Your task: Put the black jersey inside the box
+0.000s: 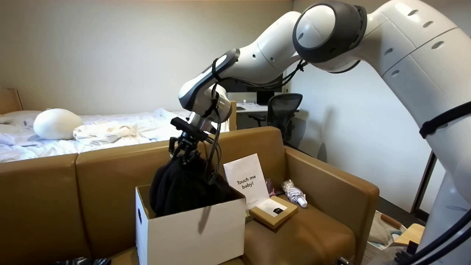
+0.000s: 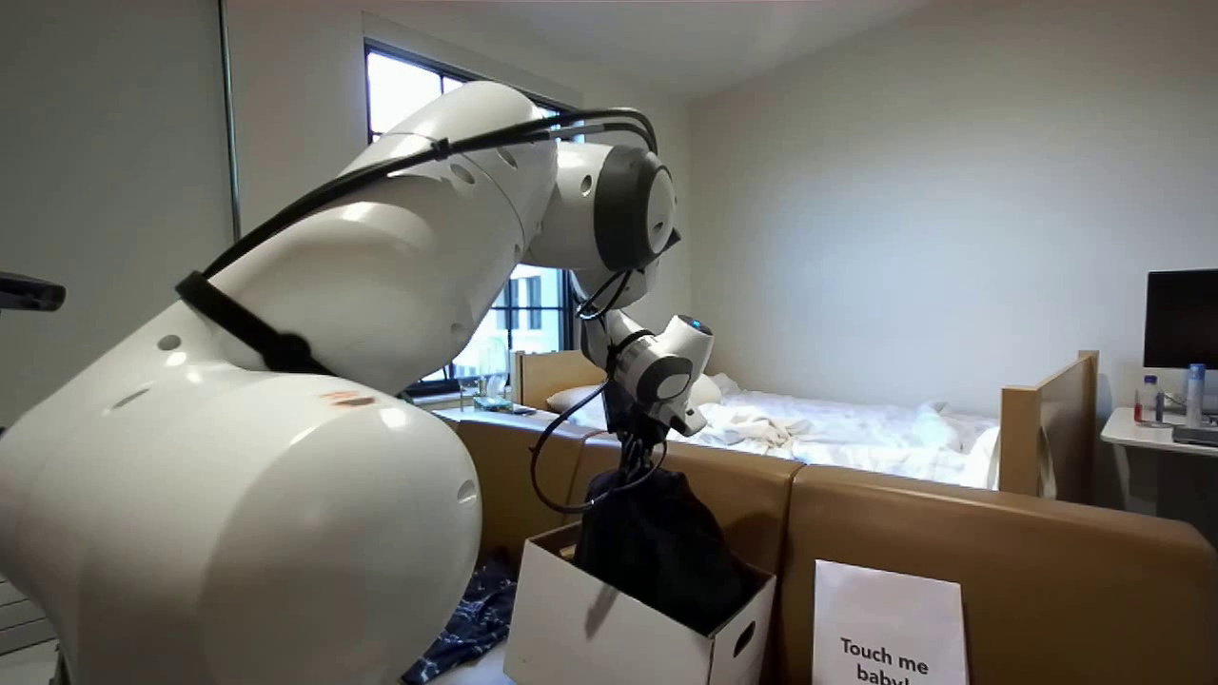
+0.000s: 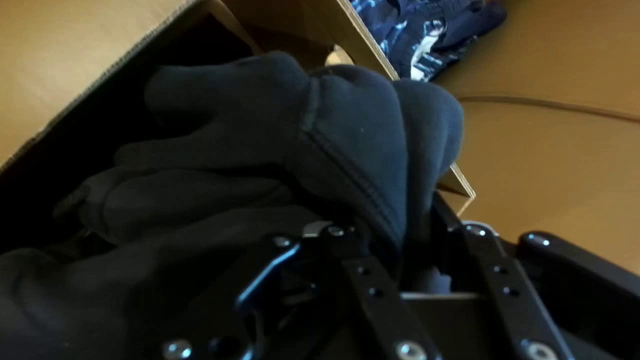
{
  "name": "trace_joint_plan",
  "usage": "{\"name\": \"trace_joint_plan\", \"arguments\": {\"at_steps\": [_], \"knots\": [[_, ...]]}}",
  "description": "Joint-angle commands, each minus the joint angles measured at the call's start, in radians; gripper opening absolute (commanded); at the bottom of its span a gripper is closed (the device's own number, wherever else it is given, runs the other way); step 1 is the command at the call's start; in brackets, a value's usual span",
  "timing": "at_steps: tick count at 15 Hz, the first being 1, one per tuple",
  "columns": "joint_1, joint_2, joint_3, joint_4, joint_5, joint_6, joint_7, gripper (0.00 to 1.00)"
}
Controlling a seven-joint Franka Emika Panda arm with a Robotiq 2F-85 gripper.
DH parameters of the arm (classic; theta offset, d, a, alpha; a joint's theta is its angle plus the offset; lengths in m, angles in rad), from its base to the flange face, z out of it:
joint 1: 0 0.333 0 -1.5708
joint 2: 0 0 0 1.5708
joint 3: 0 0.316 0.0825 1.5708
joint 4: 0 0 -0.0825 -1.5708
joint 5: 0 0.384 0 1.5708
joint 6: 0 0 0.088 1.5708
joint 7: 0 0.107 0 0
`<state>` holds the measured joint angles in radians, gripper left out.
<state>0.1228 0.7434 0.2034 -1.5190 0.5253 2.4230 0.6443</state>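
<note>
Under the arched arm (image 1: 270, 55), the hand (image 1: 181, 158) slants down over the box (image 1: 195, 235); it grips the black jersey (image 1: 187, 187) up top.

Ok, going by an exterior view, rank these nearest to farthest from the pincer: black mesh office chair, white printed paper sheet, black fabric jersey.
1. Black jersey: gripped by the pincer, partly inside the white cardboard box.
2. Paper sheet: right of the box in that view.
3. Office chair: beyond the brown padded sofa.

A black jersey (image 1: 186, 189) hangs bunched in folds, its lower part inside a white, open-topped box (image 1: 195, 237) and its gathered top peaking above the rim; the box, brown within, stands upright.
</note>
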Motion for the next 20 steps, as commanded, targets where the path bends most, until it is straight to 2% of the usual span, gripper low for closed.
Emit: {"name": "trace_joint_plan", "arguments": {"at_steps": [1, 5, 10, 12, 14, 18, 20], "knots": [[0.0, -0.005, -0.017, 0.009, 0.028, 0.071, -0.011, 0.71], [-0.025, -0.037, -0.01, -0.007, 0.036, 0.056, -0.032, 0.99], [-0.085, -0.135, -0.036, -0.063, 0.061, 0.176, -0.041, 1.0], [-0.121, -0.186, -0.056, -0.089, 0.059, 0.169, -0.058, 1.0], [-0.143, -0.25, -0.11, -0.126, -0.006, 0.088, -0.081, 1.0], [-0.19, -0.392, -0.226, -0.217, -0.147, -0.194, -0.165, 1.0], [-0.219, -0.466, -0.267, -0.252, -0.204, -0.333, -0.252, 1.0]]}}
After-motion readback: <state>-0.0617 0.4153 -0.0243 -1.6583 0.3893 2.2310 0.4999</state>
